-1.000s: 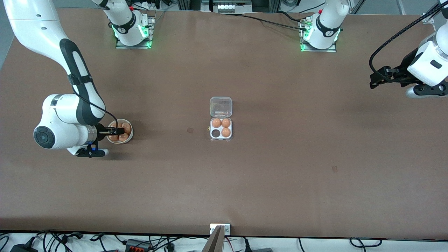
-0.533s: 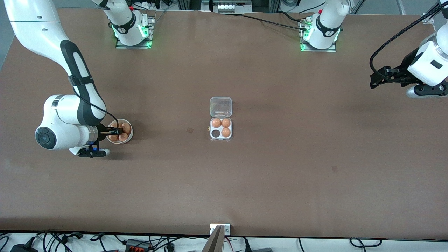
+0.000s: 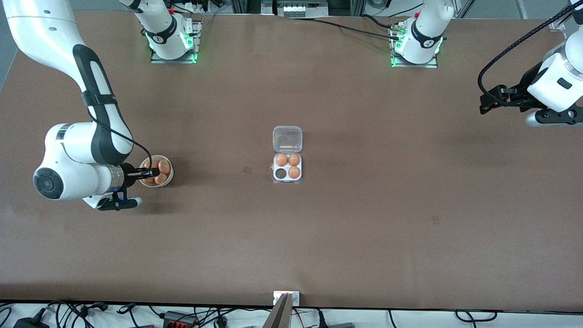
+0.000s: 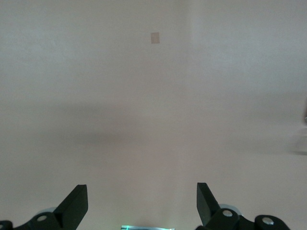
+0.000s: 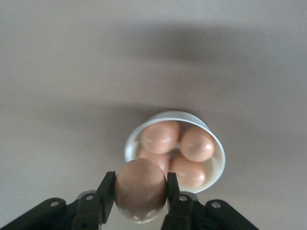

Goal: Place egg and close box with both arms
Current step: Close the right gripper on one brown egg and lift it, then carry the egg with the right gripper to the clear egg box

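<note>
The right pincer point(image 5: 141, 197) has just closed on an egg point(image 5: 140, 189), and the arm has pulled it a little up from the white bowl point(image 3: 167, 180); a moment ago the fingers were only going down among the eggs. In the right wrist view the egg sits between the two black fingers, and four other eggs point(image 5: 178, 154) remain in the bowl below. So the pick seems done, and I judge that the next step is to carry the egg to the box point(image 3: 287, 167).

The box stands near the middle of the surface point(image 3: 364, 237), well apart from the bowl, which is close to the edge at the right arm's end. The clear lid point(image 3: 287, 138) lies open and flat, toward the edge where the arm bases stand. Three hollows hold eggs already, and one hollow point(image 3: 281, 173) is empty; this one is on the side nearer to the front camera and toward the right arm's end. The lid is not yet closed.

The left pincer point(image 4: 142, 205) waits over the bare surface at the left arm's end, its fingers wide apart and holding nothing.

The surface is brown and plain, with some small darker marks. Along its edges there are cables and metal frames.
</note>
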You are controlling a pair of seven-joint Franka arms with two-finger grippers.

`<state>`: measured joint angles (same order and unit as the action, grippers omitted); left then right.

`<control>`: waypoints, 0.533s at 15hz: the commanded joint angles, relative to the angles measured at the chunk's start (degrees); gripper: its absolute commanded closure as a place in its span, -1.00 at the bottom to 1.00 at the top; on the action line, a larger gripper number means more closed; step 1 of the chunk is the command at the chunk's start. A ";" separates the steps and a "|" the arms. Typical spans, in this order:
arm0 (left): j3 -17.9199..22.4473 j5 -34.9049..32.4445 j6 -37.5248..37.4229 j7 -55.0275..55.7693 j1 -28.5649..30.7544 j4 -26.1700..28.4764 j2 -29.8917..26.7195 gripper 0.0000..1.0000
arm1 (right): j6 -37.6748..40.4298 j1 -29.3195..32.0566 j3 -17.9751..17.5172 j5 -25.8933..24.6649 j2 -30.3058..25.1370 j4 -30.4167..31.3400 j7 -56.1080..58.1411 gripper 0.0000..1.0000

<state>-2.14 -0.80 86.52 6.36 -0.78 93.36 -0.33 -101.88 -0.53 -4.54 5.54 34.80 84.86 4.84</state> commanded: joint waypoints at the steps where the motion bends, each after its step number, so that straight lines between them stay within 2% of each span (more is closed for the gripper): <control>1: 0.11 0.27 -1.45 -0.47 0.07 -0.99 -0.02 -1.00 | 1.60 -0.87 -4.76 0.70 0.79 -4.00 0.34 0.71; 2: 0.11 0.27 -1.36 -0.47 0.07 -1.08 0.07 -1.00 | 0.30 -2.44 -6.87 0.09 0.88 -4.53 0.08 0.71; 4: 0.03 0.27 -1.36 -0.47 0.07 -0.99 0.07 -1.00 | -1.99 -8.06 -6.98 -1.49 0.80 -6.02 -2.54 0.71; 8: 0.20 0.27 -1.36 -0.65 0.07 -1.08 -0.02 -1.00 | -6.39 -14.40 -7.15 -1.41 2.63 -6.82 -9.30 0.71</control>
<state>-2.12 -0.80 86.28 6.36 -0.77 93.36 -0.33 -106.74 -12.92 -11.65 5.01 35.12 80.03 -1.32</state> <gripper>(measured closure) 0.000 0.529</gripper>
